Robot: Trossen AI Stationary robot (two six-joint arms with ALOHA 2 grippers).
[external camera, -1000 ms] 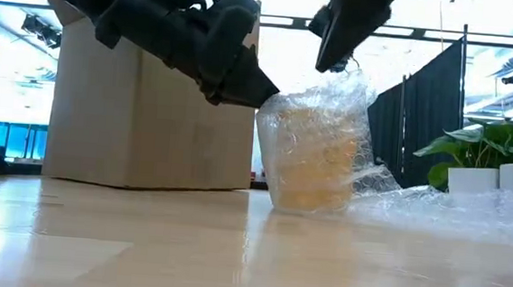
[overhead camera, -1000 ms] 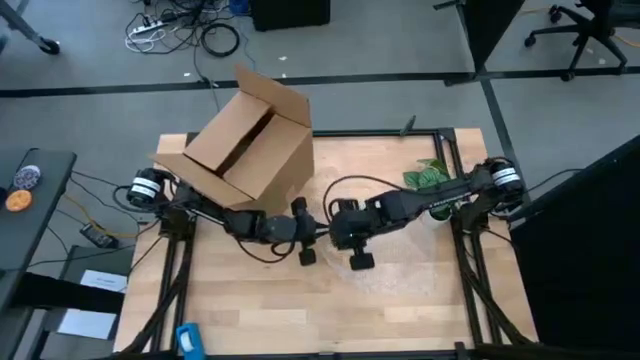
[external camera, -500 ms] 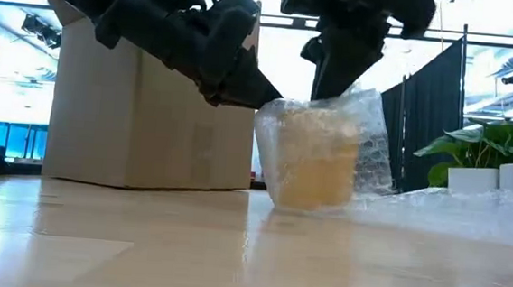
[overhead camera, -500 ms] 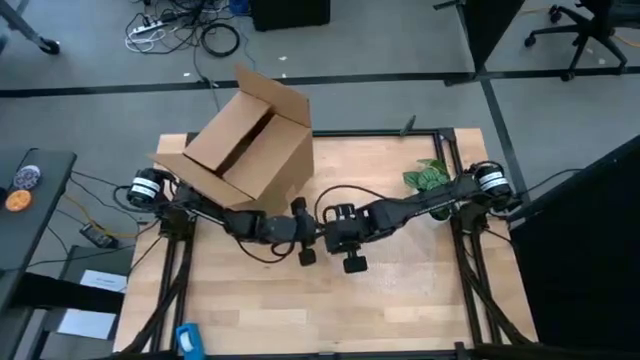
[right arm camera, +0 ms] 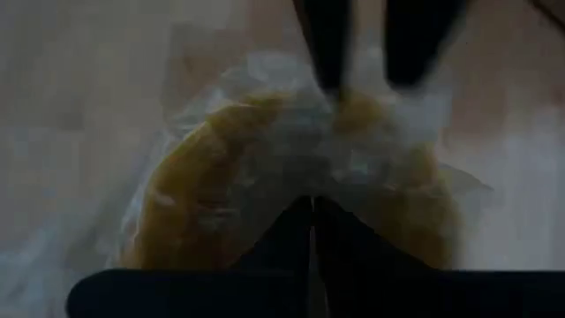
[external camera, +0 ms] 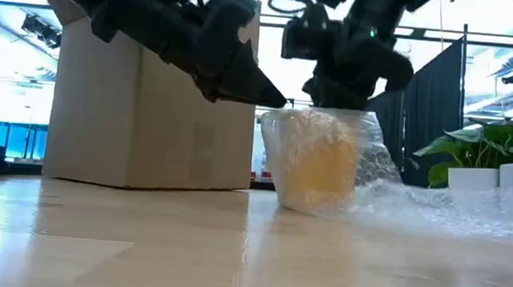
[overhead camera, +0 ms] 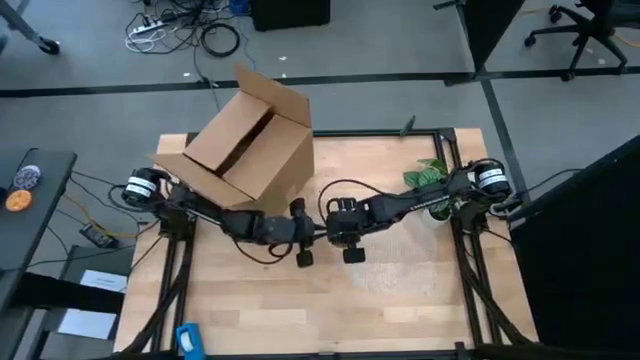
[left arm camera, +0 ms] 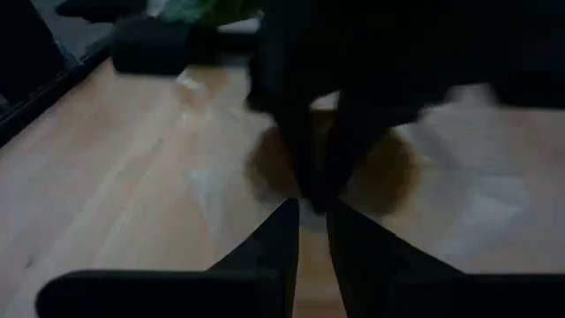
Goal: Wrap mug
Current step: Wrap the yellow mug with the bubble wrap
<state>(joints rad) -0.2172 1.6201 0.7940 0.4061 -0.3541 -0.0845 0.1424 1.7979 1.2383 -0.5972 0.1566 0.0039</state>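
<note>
The yellow-orange mug (external camera: 316, 170) stands upright on its base on the wooden table, wrapped in crinkly clear plastic (external camera: 377, 161) whose loose end trails over the table (overhead camera: 400, 268) to the right. In the high view both grippers hide it. My left gripper (external camera: 273, 98) reaches in slanting from the table's left to the mug's upper rim, fingers nearly together. My right gripper (external camera: 336, 99) stands right over the mug's top, shut on plastic there (right arm camera: 312, 212). My left gripper pinches a bit of the clear plastic at the mug's rim (left arm camera: 311, 205) between its fingertips, slanting down from the table's left. The mug stays on the table. My right gripper has the plastic gathered over the mug's mouth (right arm camera: 309, 190) between its shut fingers, coming from above; the plastic lies folded over the top.
An open cardboard box (overhead camera: 250, 150) stands at the far left of the table, just behind the left arm. A green plant (overhead camera: 428, 175) in a white pot (external camera: 498, 178) stands at the far right. Bare wood lies toward the near edge.
My right gripper has gone toward the table's left and down, ending over the mug's top. The plastic it carries, which stood up high beside the mug, has folded over the mouth and now is gathered at the rim. The mug has stayed in place.
</note>
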